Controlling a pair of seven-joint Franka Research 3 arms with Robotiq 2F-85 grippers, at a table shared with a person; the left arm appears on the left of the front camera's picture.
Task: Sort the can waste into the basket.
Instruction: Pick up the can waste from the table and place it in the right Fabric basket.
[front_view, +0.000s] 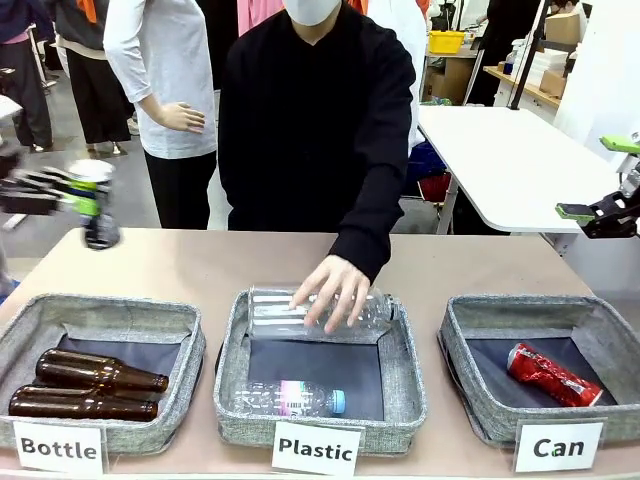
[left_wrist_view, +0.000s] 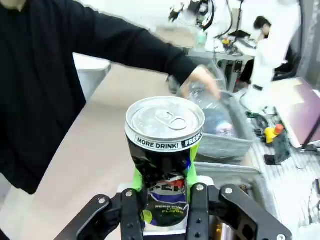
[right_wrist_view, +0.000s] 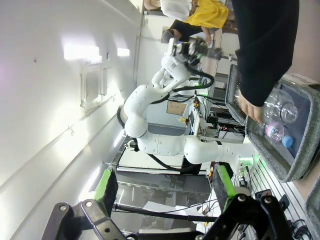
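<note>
Can waste is split between two spots: the black can (left_wrist_view: 165, 165) with the silver lid sits clamped in the left gripper (left_wrist_view: 165, 210), whose jaws press its sides, held up at the far left of the front view, above the tabletop (front_view: 200, 265) and blurred there. The crushed red can (front_view: 553, 375) lies inside the basket labelled "Can" (front_view: 470, 400) at lower right. The right gripper (front_view: 600, 180) hangs at the right edge of the frame, jaws spread wide with nothing between the green pads. In the middle, a person's hand (front_view: 335, 290) rests on a clear plastic bottle (front_view: 285, 313) lying across the far rim of the "Plastic" basket (front_view: 405, 390); another clear bottle (front_view: 290, 399) lies inside it. Two brown glass bottles (front_view: 95, 385) lie side by side in the "Bottle" basket (front_view: 150, 320) at lower left.
</note>
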